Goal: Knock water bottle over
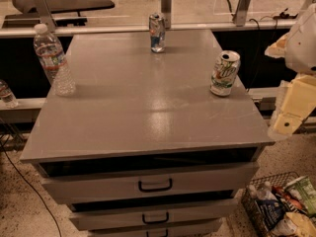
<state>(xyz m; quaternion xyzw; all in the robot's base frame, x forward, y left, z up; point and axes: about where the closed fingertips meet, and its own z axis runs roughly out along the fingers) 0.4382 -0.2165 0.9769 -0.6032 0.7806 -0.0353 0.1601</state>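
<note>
The water bottle (53, 59) stands upright at the left edge of the grey cabinet top (143, 102). It is clear ribbed plastic with a white cap and a red, white and green label band. My gripper (292, 113) shows as pale yellow and white parts at the right edge of the camera view, off the cabinet's right side and far from the bottle. It touches nothing.
A blue-and-silver dented can (157, 32) stands at the back middle of the top. A green-and-white soda can (224, 73) stands near the right edge. Drawers with dark handles (155, 185) are below. A wire basket of snacks (281, 206) sits on the floor at right.
</note>
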